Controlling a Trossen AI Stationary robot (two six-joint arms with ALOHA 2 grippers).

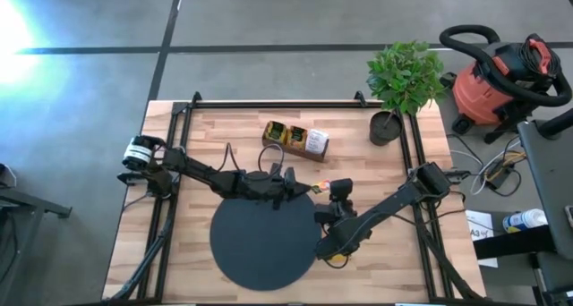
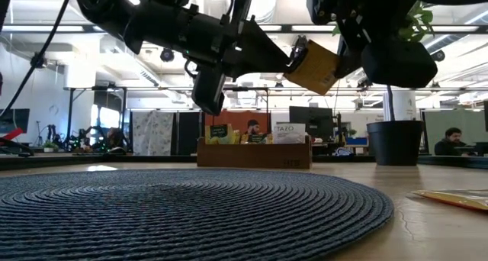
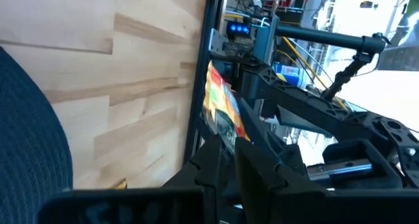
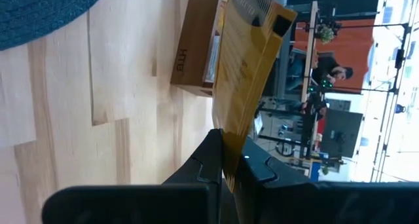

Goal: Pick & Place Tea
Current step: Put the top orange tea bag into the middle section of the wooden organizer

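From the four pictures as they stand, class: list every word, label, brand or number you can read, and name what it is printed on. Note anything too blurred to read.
"TAZO": on a white card standing in the wooden tray.
Stamp on the tray's side wall: letters there, too blurred to read.
Print on the yellow side of the sachet in both grippers: too blurred.
Print on the orange-red side of the same sachet: too blurred.

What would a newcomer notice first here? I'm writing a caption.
Both tools hang above the black disc, both pinching the same tea sachet, yellow on one side and orange-red on the other. Behind stands a wooden tray of tea, beside a potted plant.
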